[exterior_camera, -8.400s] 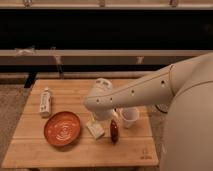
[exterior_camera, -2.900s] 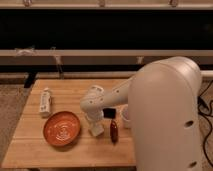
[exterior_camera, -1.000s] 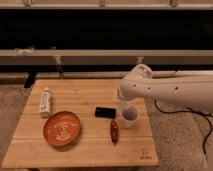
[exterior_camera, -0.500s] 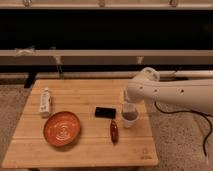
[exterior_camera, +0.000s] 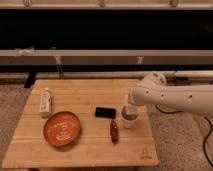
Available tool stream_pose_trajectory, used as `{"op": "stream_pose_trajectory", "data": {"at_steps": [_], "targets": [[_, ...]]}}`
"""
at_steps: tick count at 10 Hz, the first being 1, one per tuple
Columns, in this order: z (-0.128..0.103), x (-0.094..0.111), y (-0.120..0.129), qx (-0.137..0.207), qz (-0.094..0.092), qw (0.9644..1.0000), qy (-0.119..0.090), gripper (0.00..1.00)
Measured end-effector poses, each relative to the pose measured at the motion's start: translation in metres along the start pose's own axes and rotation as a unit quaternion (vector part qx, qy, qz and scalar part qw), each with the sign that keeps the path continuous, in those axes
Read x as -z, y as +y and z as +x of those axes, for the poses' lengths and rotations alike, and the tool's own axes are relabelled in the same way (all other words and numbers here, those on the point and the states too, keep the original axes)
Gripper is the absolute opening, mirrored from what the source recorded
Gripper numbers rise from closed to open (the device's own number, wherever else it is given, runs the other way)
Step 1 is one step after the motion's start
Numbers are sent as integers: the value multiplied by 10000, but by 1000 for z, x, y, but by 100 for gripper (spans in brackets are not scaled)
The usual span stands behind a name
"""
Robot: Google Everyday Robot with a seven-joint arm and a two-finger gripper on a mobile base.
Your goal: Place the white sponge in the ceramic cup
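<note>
Wooden surface [exterior_camera: 75, 150], small unreadable mark near lower-right corner. Hand [exterior_camera: 130, 111] right of centre, directly over ceramic cup [exterior_camera: 129, 119]. Grip state impossible to tell.

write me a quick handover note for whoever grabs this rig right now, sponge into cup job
Pincer: directly over the ceramic cup, at its mouth, on the right side of the wooden table.
White sponge: not visible anywhere on the table; it may be at the pincer or already in the cup, can't confirm.
Done: arm brought to the cup.
Left: confirm the sponge is inside the cup, release if needed, lift clear.
Nearby: black rectangle and a small reddish object left of the cup; orange plate and white bottle further left.
</note>
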Motion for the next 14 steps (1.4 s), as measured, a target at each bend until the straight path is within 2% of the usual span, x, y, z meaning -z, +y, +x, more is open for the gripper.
{"op": "stream_pose_trajectory", "data": {"at_steps": [3, 4, 8, 14], "targets": [[8, -3, 2, -96, -51, 9999, -64, 74], [9, -4, 4, -107, -72, 9999, -87, 79], [9, -3, 12, -103, -151, 9996, -201, 80], [-4, 16, 22, 73, -187, 9987, -463, 80]]}}
